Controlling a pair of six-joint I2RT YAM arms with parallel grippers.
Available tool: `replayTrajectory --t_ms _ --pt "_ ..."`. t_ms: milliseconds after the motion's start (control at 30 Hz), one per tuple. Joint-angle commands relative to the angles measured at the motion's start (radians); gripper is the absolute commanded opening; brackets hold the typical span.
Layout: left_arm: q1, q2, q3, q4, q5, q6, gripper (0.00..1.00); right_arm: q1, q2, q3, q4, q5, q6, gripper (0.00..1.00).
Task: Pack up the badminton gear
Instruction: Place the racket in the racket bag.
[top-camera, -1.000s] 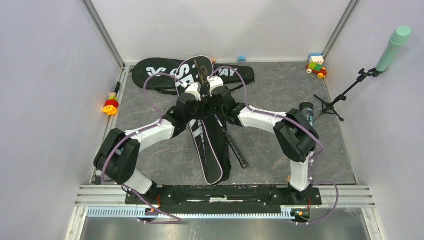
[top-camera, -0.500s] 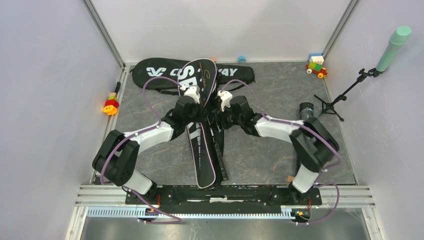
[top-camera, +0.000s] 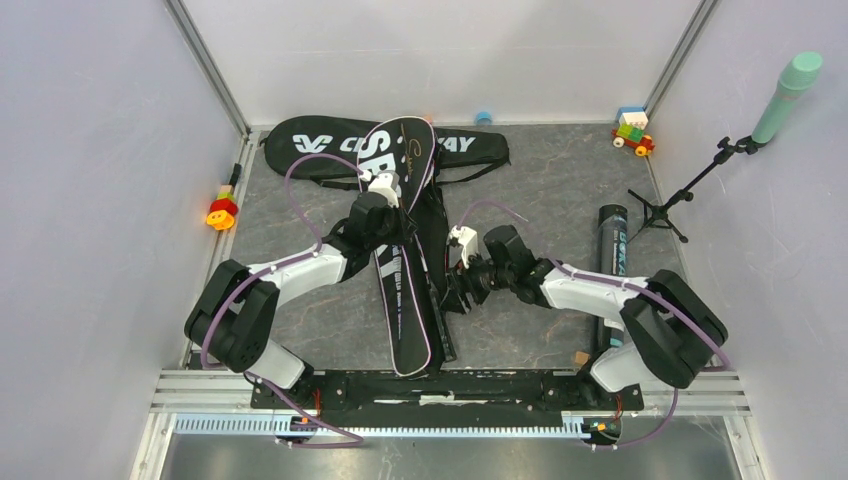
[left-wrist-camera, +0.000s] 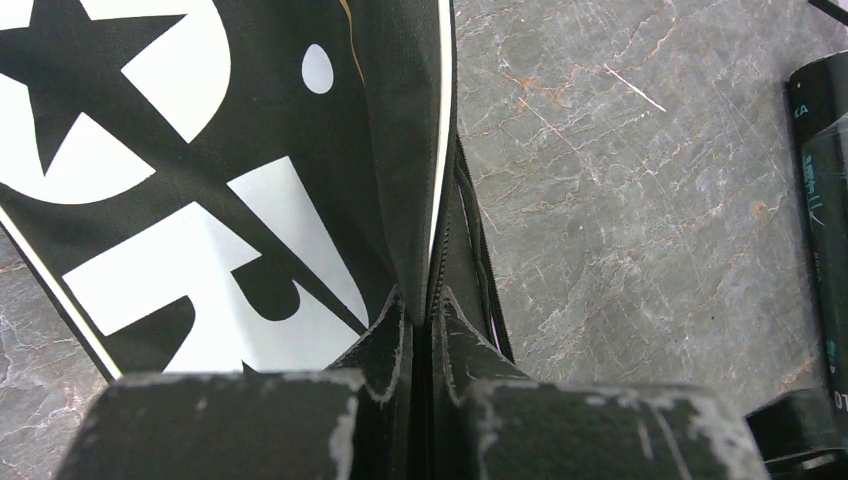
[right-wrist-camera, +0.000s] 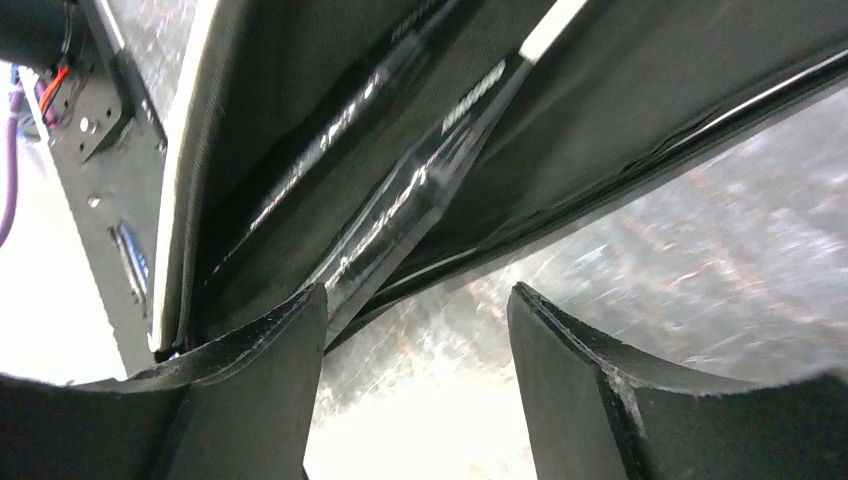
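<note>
At the near edge of the counter (top-camera: 520, 340) the narrow end of the "SPORT" bag (top-camera: 398, 295) stops just short of the metal rail (top-camera: 450, 392) that carries both arm bases. From there the bag runs away from the arms, slightly tilted, up the middle of the counter.

The right tool (right-wrist-camera: 418, 300) sits low beside the bag's right edge, about halfway along it. Its fingers are spread with the bag's edge showing between them, and bare counter beside it. In the right wrist view the bag's edge gapes, and a racket shaft (right-wrist-camera: 395, 215), dark and glossy, lies inside along the opening.

A little farther on, the left tool (left-wrist-camera: 428, 310) is pressed together on the bag's right-hand rim, pinching the fabric next to the white lettering.

To the right, well apart from the bag, the long black tube (top-camera: 612, 240) lies flat, pointing away from the arms, with the right forearm crossing over its near part. Bare stone lies between tube and bag.

The bag's wide end overlaps the "CROSSWAY" bag (top-camera: 310, 140), which lies crosswise along the far edge. Toy blocks (top-camera: 222, 210) sit at the left edge and a second toy (top-camera: 632, 130) in the far right corner. Beside the tube, at the right edge, stands the microphone stand (top-camera: 665, 205).
</note>
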Motion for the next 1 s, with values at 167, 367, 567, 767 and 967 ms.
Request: replayTrajectory --t_ms 167,367,567,767,967 --pt "0.001 -0.031 -0.005 0.109 0.046 -0.015 0.02 0.016 0.093 -0.073 0.196 -0.175 0.192 0.7" --pt "0.002 -0.033 -0.02 0.117 0.055 -0.032 0.02 0.042 0.156 -0.097 0.312 -0.196 0.298 0.65" --pt "0.001 -0.025 -0.029 0.121 0.077 -0.04 0.02 0.059 0.171 -0.086 0.378 -0.23 0.342 0.22" --pt "0.001 -0.036 -0.05 0.126 0.137 -0.066 0.02 0.065 0.142 -0.028 0.382 -0.242 0.375 0.02" --pt "-0.017 -0.061 -0.101 0.155 0.189 -0.103 0.02 0.07 0.197 0.086 0.377 -0.253 0.433 0.0"
